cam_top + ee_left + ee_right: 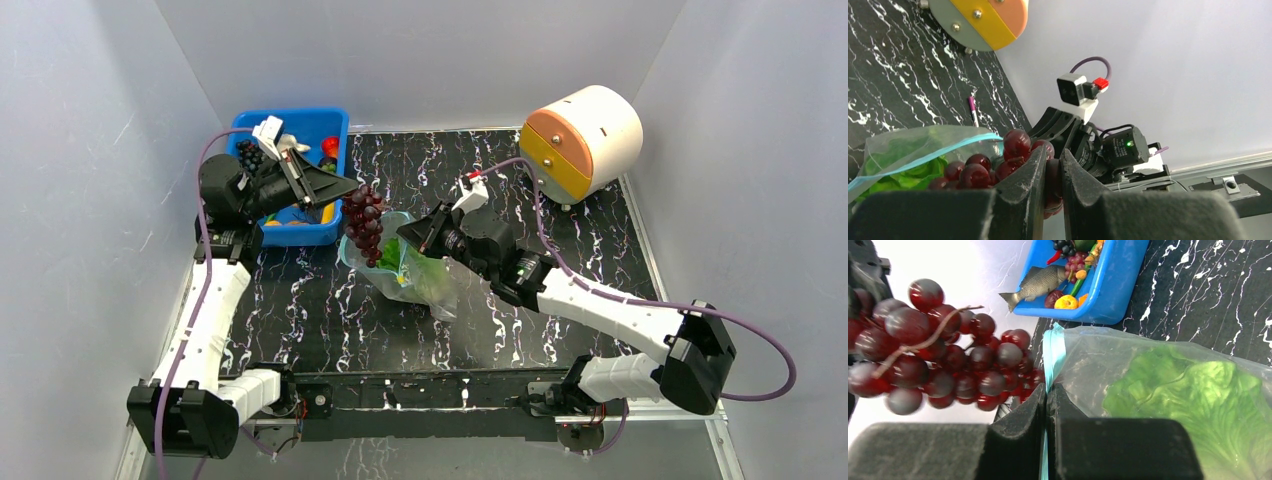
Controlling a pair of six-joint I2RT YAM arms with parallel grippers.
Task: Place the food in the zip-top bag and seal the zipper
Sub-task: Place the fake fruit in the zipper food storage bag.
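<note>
Left pincer [1052, 160] is clamped on the top of the grape bunch [938, 360], jaws nearly together with grapes wedged in the narrow gap. The bunch hangs off the table [330, 320], right at the mouth of the zip-top bag [443, 290]. From the right wrist view the grapes sit just outside the rim, to its left; I can't tell whether the lowest ones are past the opening. Right pincer [1046, 395] is closed tight on the teal zipper [1054, 352], pinching the mouth edge and holding that side of the bag up. The lettuce head [1193, 395] is already inside the bag, lying against the clear plastic. The bag body rests crumpled on the table mid-workspace, between the two arms. The blue bin [335, 125] sits at the far left behind the left arm, with a toy fish [1035, 282] and small mixed pieces in it. A round orange-and-yellow drawer unit [590, 135] stands at the far right, well apart from the bag.
</note>
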